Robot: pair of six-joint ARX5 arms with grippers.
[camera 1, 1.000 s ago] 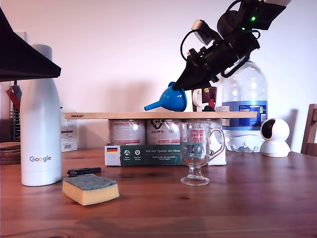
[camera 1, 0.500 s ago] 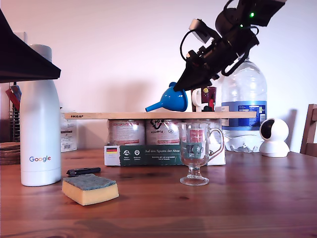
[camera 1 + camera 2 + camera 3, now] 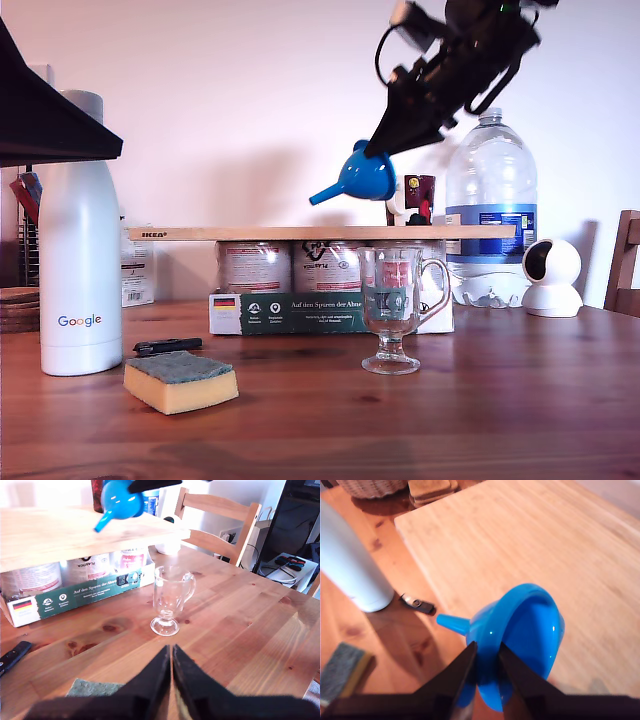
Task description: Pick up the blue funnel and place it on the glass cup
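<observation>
The blue funnel (image 3: pixel 365 175) (image 3: pixel 121 500) (image 3: pixel 520 630) hangs in the air above the wooden board, its spout pointing toward the exterior view's left and slightly down. My second gripper (image 3: pixel 377 150) (image 3: pixel 487 647) is shut on its rim, reaching down from the exterior view's upper right. The glass cup (image 3: pixel 392 300) (image 3: pixel 170 597) stands upright and empty on the table in front of the board, below the funnel and a little toward the exterior view's right. My first gripper (image 3: pixel 171 650) is shut with nothing in it, hovering over the table and facing the cup.
The IKEA board (image 3: pixel 320 232) rests on a pack of cans (image 3: pixel 300 290). A white Google bottle (image 3: pixel 80 270), a sponge (image 3: pixel 180 380), a small black object (image 3: pixel 168 346), a large water bottle (image 3: pixel 490 210), a dark red mug (image 3: pixel 415 198) and a white camera (image 3: pixel 550 275) stand around. A chair (image 3: pixel 220 520) is behind the table.
My second gripper has risen with the funnel, lifting it from just above the board to well above it and slightly toward the exterior view's right.
</observation>
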